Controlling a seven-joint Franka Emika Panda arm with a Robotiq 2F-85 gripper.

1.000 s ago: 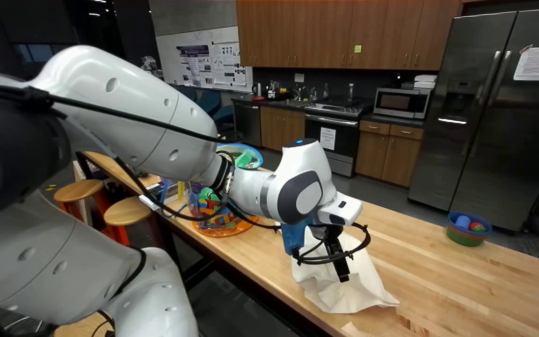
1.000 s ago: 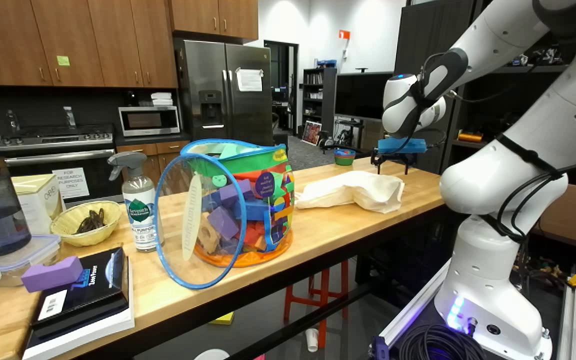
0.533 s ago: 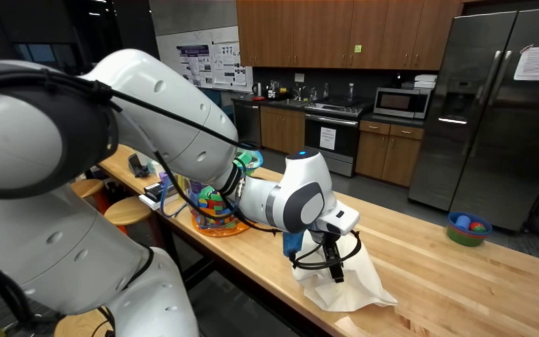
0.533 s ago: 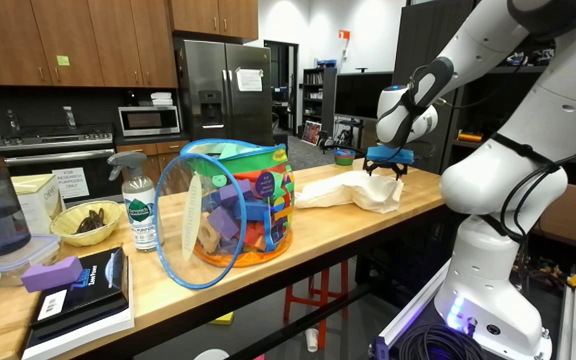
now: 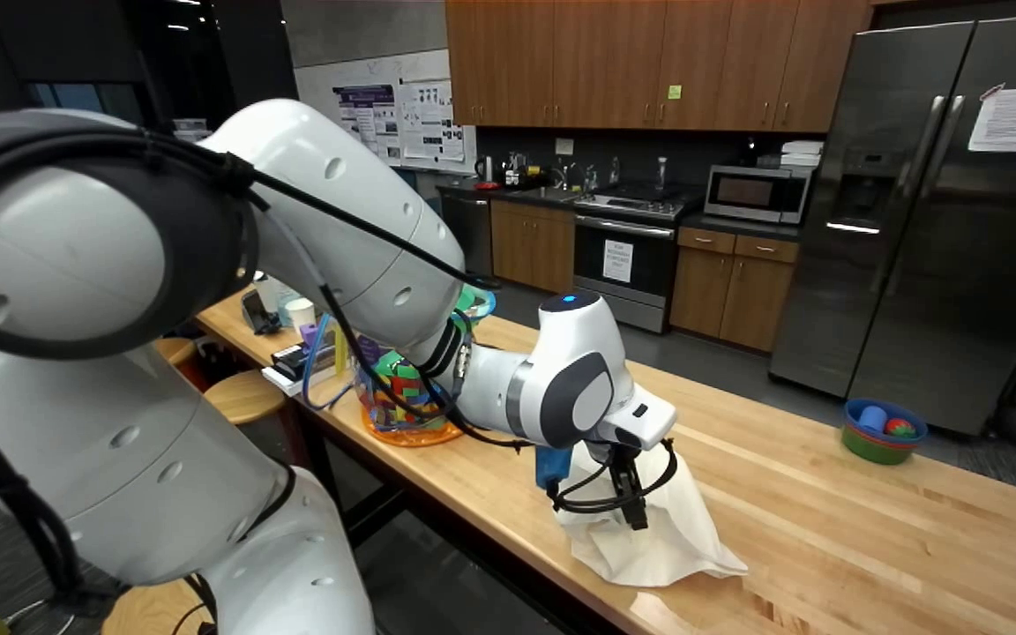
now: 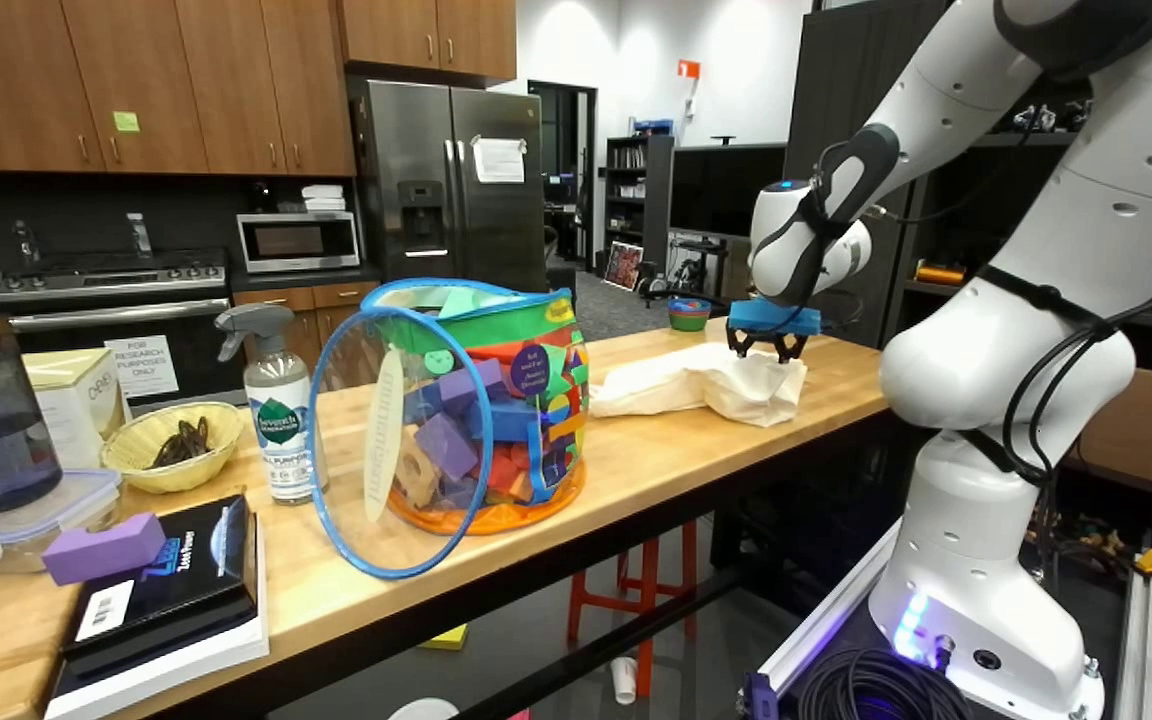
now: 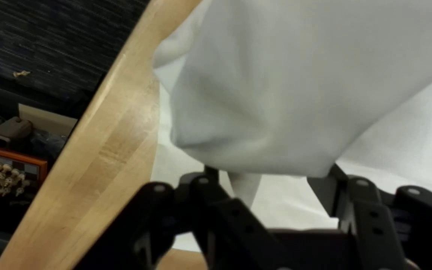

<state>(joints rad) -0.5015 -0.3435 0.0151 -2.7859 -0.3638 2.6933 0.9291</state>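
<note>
The pale cloth (image 7: 276, 93) lies crumpled near the near edge of the worktop (image 5: 825, 494), and over its raised fold the fingers (image 7: 369, 217) are spread wide, with nothing pinched between them. The tips are partly hidden by the fold's edge; whether it is touched cannot be told. For a sound hold, the fold would best be brought well between both tips, so that a full layer is gathered rather than a slack corner. Closing should be slow, since thin fabric is likely to slide or bunch, and hard pressing into the worktop should be avoided. In both exterior views the arm (image 6: 936, 100) is bent, its forearm slanted downward and the fingers pointed down at the cloth. Its base (image 6: 986, 620) is seen at the right, well apart from the mesh bag (image 6: 501, 328) of blocks.
</note>
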